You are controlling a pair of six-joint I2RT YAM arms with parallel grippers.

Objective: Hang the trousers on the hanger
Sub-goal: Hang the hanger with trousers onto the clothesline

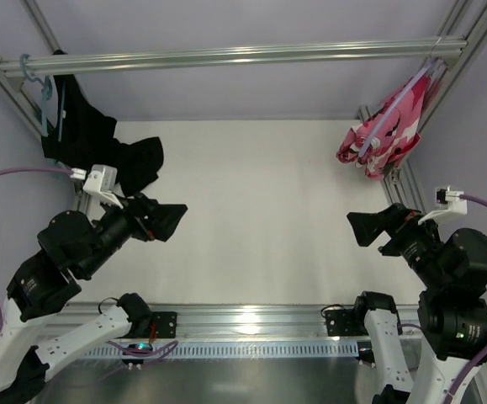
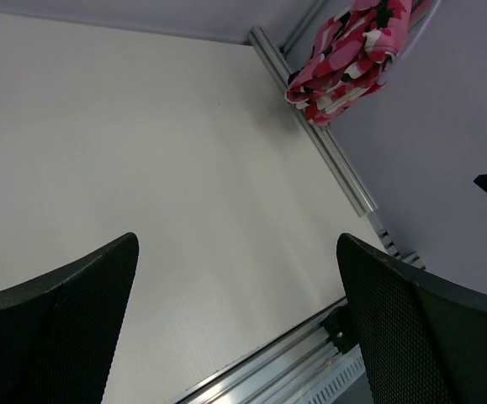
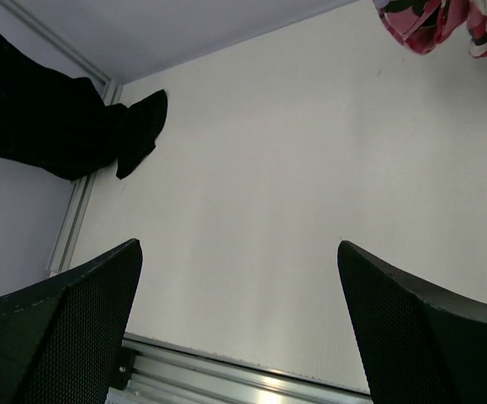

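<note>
While holding left gripper point(image 1: 169, 222) and right gripper point(image 1: 365, 227) spread wide, empty, keep well clear of trousers point(image 1: 382, 139) draped on hanger point(image 1: 394, 111) far right.

White table point(image 1: 260, 219) — flat matte surface, aluminium rail point(image 1: 251, 317) along its near edge. At 10 o'clock the lower end of a black garment point(image 1: 139, 162) lies crumpled on it. At 2 o'clock the trousers point(image 1: 383, 139) hang over the corner — contact with the surface cannot be told.

— Where are the trousers point(image 1: 383, 137)?
— The pink, white and black camouflage ones are bunched over the pale lilac hanger point(image 1: 392, 112).
— And the hanger?
— Tilted, hooked on the rail point(image 1: 226, 57), far right.
</note>
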